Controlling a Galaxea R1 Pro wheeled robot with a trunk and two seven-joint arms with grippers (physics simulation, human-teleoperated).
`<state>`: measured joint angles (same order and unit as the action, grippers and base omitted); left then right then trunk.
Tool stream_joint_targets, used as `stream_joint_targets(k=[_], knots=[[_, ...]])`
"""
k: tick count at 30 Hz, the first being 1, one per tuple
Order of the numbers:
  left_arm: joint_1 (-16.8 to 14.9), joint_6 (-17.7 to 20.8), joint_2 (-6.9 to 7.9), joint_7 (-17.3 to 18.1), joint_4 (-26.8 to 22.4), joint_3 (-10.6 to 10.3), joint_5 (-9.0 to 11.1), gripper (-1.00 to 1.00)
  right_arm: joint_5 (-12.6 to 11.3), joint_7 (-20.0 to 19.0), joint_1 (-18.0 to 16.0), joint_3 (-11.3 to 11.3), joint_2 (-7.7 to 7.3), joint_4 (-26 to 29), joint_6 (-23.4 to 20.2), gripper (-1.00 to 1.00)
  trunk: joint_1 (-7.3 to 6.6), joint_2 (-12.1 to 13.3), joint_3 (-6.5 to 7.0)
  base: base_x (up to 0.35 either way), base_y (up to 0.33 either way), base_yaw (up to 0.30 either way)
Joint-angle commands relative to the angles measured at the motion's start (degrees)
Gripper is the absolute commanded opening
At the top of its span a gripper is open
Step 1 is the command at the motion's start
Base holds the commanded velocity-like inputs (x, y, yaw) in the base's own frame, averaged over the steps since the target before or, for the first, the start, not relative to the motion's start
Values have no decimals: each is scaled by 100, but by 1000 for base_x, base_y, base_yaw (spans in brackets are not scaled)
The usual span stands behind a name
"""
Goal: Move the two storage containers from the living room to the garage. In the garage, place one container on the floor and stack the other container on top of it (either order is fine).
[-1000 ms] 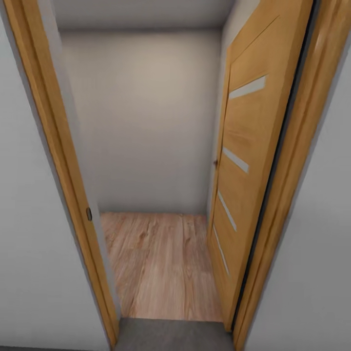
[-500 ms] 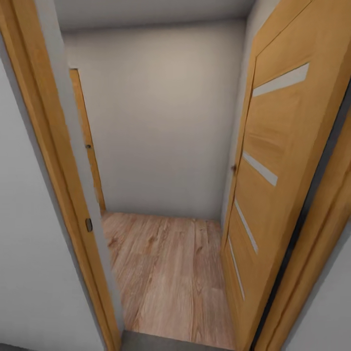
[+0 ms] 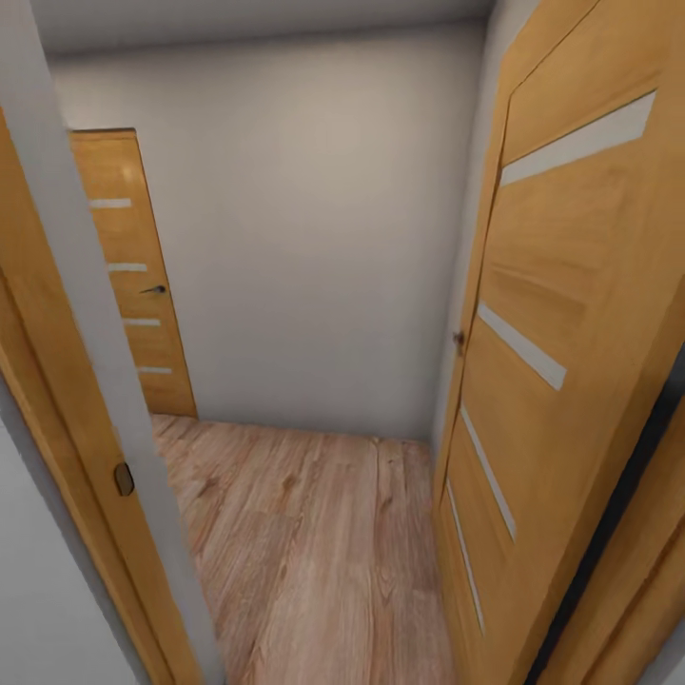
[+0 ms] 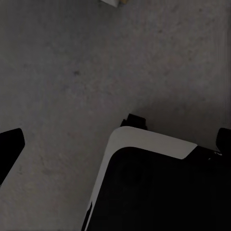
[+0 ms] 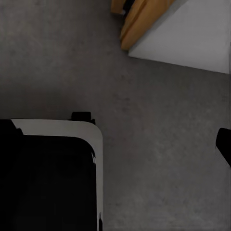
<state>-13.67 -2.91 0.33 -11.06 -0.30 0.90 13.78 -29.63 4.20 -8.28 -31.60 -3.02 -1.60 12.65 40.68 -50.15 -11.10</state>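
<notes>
Doorway framing has slid outward to both edges of the head view since a second ago, and a second slit-glazed door (image 3: 128, 276) has come into sight at upper left, so I judge the robot is rolling out of the garage toward light wood-plank flooring (image 3: 314, 552) to fetch a container. Concrete floor (image 4: 72, 72), dark grey and speckled, lies under both wrist cameras around the robot's black-and-white base (image 5: 53, 173). Grippers: only dark finger slivers show, so I cannot tell their state.

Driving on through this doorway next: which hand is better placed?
Left, marginally. The left hand and right hand both hang open and empty over the concrete floor, but the door frame sits near the right one, and the open door crowds that side ahead.
</notes>
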Motion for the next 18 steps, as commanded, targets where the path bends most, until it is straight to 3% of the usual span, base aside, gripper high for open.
stream_joint_targets(k=[1, 18], knots=[[-4, -23, 0, -7, 4, 5, 28, 100, -42, 2, -7, -48, 3, -15, 27, 100, 4, -5, -8, 321, -10, 0], [-7, -34, 11, -10, -2, 6, 46, 100, -51, 2, -7, -48, 21, -15, 1, 100, 4, -5, -8, 323, -1, 0]])
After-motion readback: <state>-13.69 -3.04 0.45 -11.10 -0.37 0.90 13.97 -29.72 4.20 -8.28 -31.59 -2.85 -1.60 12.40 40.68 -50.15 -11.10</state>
